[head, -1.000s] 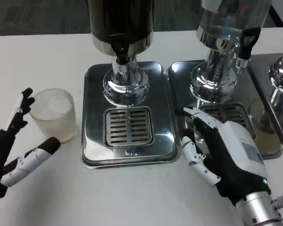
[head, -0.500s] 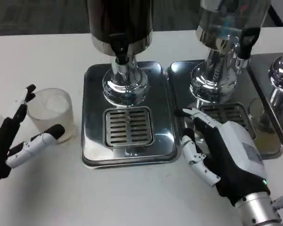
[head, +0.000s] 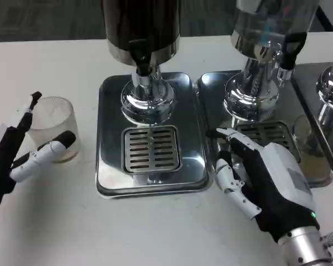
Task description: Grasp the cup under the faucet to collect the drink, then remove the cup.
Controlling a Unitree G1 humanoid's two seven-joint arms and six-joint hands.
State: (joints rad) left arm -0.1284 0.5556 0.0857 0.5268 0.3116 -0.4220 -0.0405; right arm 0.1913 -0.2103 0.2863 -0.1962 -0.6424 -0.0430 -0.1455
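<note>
Since a second ago the left hand (head: 14,160) has moved forward and the cup has shifted slightly leftward, away from the dark dispenser (head: 141,33); the right hand (head: 261,185) has stayed put. Cup: one, translucent frosted plastic, cylindrical, upright with mouth up, sitting on the white table (head: 155,233) between the left hand's spread fingers (head: 44,152), which bracket it without a clear grip. Right hand hovers above the table, fingers apart, holding nothing, just right of the ribbed chrome drip tray (head: 108,166); a second tray (head: 211,88) lies beyond its fingertips.
</note>
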